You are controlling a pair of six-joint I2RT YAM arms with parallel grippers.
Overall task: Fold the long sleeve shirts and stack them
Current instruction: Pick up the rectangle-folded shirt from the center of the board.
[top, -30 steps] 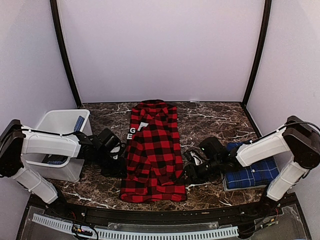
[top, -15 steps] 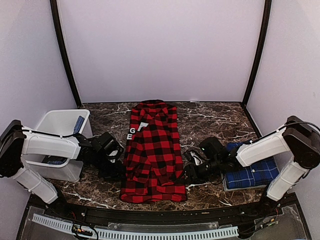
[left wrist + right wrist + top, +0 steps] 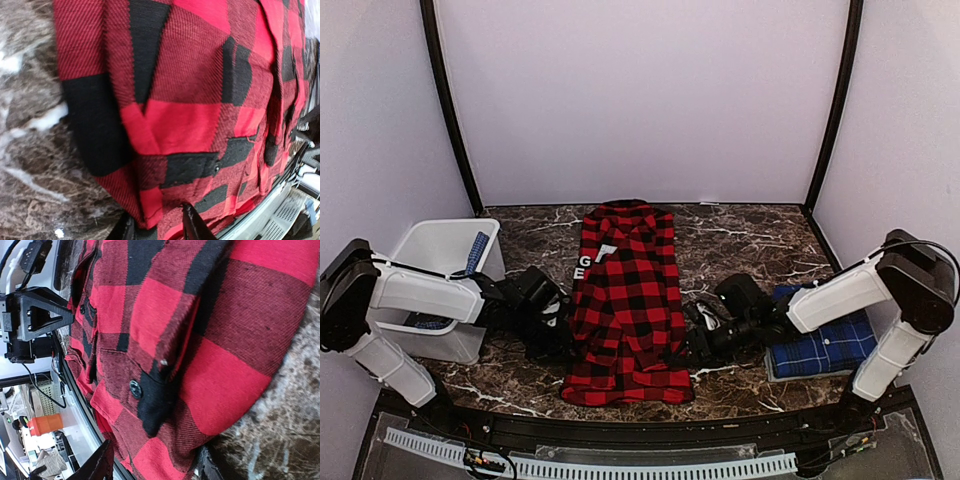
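Red-and-black flannel shirt (image 3: 630, 300) lay lengthwise mid-table: soft, light and floppy, best pinched at its 2 hem corners. Right gripper (image 3: 152, 465) straddled the right edge, jaws apart. Left gripper (image 3: 159, 225) sat at the left edge; whether it pinched cloth, couldn't tell.

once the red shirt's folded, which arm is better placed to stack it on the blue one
Right, most likely. The folded blue shirt lies on the right, beneath the right arm, and the right fingers sit at the red shirt's right edge.
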